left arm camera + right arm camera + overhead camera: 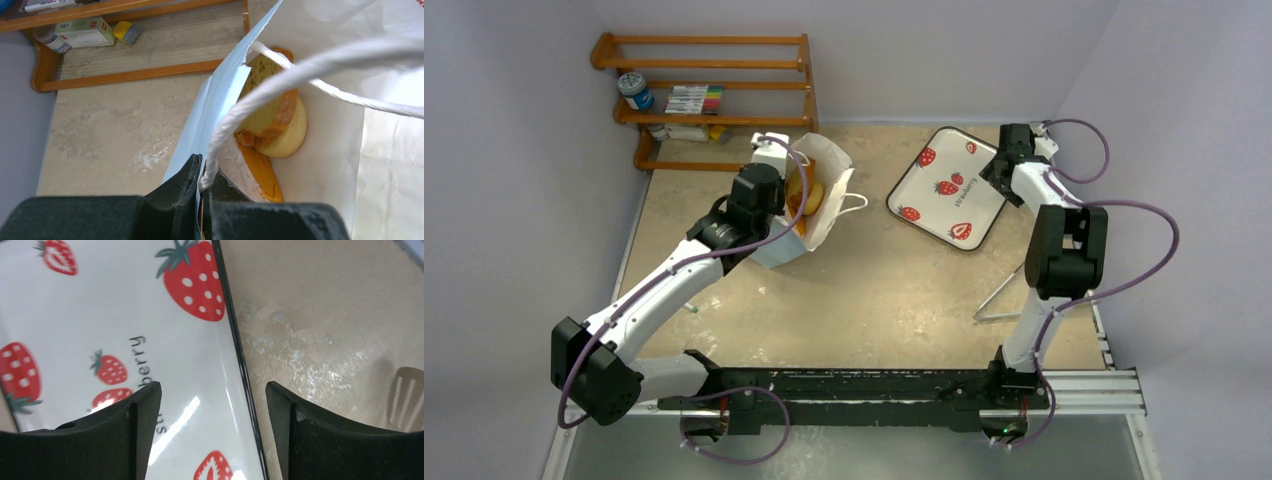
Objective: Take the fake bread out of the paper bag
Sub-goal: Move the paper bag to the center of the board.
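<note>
The light blue paper bag [824, 225] lies tilted at the table's back left with its white inside showing. My left gripper [782, 202] is shut on the bag's left wall [220, 95], right where a white cord handle [280, 80] is attached; in the left wrist view the gripper [202, 172] pinches the paper edge. Fake bread [807, 192] lies inside the bag: a golden-brown toast slice [267, 105], a pale roll end [289, 136] and an orange piece [260, 172]. My right gripper [1002, 165] is open and empty over the tray's edge; the right wrist view shows the gripper [212, 390] straddling the rim.
A white strawberry-print tray [949, 190] sits at the back right and fills the left side of the right wrist view [125, 315]. A wooden shelf [714, 90] with small items stands at the back left. A pair of metal tongs [999, 295] lies on the table by the right arm.
</note>
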You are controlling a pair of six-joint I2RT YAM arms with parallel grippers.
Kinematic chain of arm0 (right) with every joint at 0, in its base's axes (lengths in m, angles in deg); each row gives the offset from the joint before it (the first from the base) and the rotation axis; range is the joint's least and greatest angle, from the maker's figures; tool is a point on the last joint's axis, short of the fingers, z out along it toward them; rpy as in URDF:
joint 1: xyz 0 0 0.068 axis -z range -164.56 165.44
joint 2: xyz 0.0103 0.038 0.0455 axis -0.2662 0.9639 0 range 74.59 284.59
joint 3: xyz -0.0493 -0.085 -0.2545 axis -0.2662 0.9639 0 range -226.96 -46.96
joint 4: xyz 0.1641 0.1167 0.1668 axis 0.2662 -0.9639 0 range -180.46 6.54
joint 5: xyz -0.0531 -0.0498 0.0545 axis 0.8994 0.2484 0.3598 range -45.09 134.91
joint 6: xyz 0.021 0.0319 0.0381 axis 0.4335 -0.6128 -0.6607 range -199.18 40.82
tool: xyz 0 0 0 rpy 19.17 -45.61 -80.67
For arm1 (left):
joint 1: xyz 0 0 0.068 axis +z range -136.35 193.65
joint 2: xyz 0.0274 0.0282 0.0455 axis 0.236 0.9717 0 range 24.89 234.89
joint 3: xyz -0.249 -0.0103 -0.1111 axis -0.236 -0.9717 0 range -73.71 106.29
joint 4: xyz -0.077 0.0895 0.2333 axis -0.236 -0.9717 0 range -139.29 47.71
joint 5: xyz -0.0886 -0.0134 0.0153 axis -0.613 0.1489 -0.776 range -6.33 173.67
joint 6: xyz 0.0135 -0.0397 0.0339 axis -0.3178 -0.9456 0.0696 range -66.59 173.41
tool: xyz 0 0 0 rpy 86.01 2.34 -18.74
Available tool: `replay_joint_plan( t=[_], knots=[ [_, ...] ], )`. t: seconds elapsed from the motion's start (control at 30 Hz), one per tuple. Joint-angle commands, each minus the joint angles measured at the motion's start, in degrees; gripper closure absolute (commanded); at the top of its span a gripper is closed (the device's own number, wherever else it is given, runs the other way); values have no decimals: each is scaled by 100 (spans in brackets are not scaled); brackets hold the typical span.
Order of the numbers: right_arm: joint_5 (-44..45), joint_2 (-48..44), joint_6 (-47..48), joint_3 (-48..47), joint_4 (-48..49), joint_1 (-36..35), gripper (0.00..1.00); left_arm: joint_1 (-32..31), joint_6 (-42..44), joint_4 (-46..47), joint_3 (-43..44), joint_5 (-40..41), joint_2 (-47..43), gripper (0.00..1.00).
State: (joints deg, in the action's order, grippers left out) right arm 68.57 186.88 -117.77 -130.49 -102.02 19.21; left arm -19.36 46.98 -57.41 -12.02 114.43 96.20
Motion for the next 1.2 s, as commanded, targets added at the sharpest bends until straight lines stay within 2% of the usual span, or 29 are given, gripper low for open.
replay_joint_plan(
  t=[0.0,0.2,0.37,0.8,1.17],
  knots=[
    [447,-914,-157,143,-179,-257,22,25,-138,624,-205,118,-401,100],
    [794,-1713,-1437,824,-1159,-600,27,23,-271,709,-393,-151,-545,100],
    [624,-2314,-2214,1557,-1706,-790,30,23,-434,864,-522,-439,-644,100],
    [357,-3218,-2837,2334,-2902,-799,31,23,-1020,1616,-902,-929,-608,100],
    [105,-3268,-2927,2944,-2955,-799,32,23,-1011,1696,-934,-967,-656,100]
  ],
)
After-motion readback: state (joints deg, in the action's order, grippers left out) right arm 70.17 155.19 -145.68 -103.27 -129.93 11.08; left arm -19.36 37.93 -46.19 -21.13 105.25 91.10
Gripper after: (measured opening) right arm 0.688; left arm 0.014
